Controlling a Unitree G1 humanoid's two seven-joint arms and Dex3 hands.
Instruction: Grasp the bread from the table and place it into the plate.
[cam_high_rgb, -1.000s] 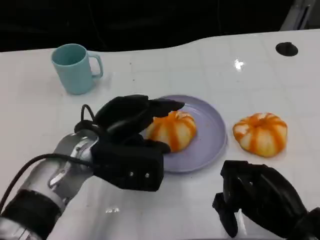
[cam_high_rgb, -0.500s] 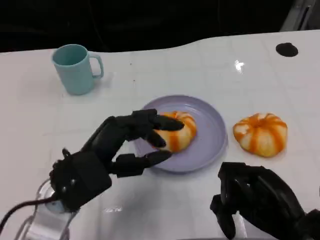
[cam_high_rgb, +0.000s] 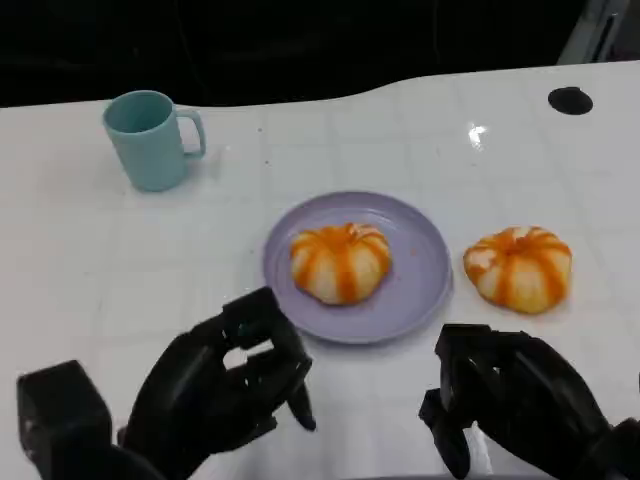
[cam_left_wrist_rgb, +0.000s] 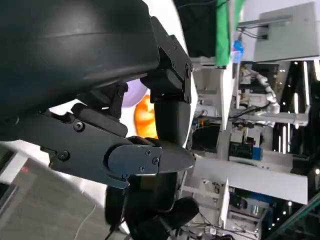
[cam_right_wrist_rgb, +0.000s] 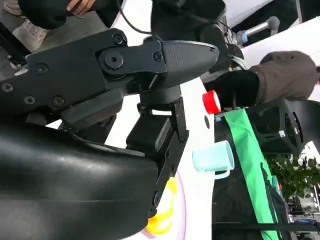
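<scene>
Bread (cam_high_rgb: 340, 262) on plate (cam_high_rgb: 425, 275), apart from left hand (cam_high_rgb: 225, 385) fingers (cam_high_rgb: 265, 318)

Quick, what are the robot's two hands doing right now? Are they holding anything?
Left hand: holds nothing, fingers curled, near the plate.
Right hand: holds nothing, fingers curled in, near the table's front edge.

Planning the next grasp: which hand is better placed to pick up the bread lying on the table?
Right hand: it sits just below the bread on the table; the left hand is across the plate.
</scene>
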